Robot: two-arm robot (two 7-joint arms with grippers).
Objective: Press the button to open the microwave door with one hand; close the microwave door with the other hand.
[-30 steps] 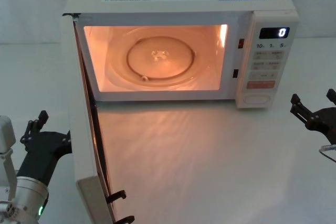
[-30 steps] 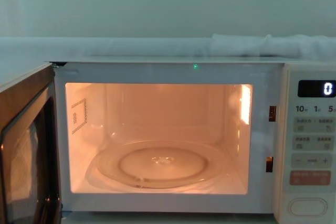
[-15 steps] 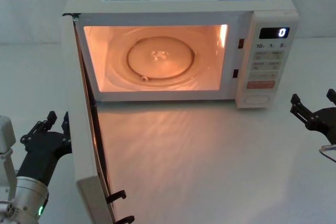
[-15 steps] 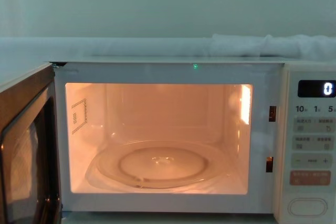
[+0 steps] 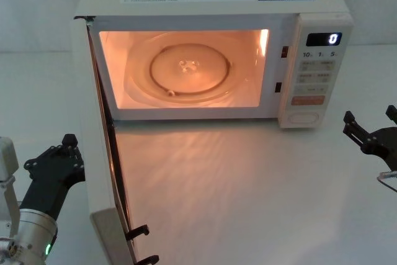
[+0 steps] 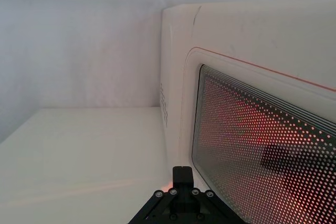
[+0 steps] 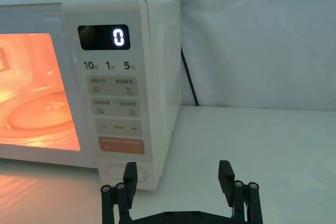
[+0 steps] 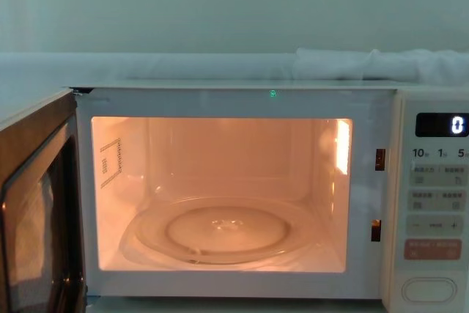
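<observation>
The microwave door [image 5: 93, 153] stands wide open, swung out to the left, with its dotted window [image 6: 262, 145] facing my left wrist camera and its inner side [image 8: 33, 210] at the chest view's left edge. My left gripper [image 5: 69, 140] is shut with nothing in it. Its tip [image 6: 182, 171] sits close beside the door's outer face, near the lower edge; I cannot tell if it touches. The oval cream button [image 5: 302, 116] lies at the foot of the control panel [image 7: 119, 170]. My right gripper [image 5: 370, 116] hovers open to the right of the panel, its fingers [image 7: 130, 174] well clear of the button.
The lit cavity holds a glass turntable [image 5: 189, 69]. A salmon key [image 7: 121, 145] sits above the button, and the display [image 7: 118, 37] reads 0. A dark cable [image 7: 190, 85] runs down behind the microwave. White table [image 5: 248, 190] spreads in front; a white cloth wall [image 6: 79, 51] stands behind.
The left gripper's fingers have closed from wide apart to fully shut beside the door's outer face. The door and the right arm have not moved.
</observation>
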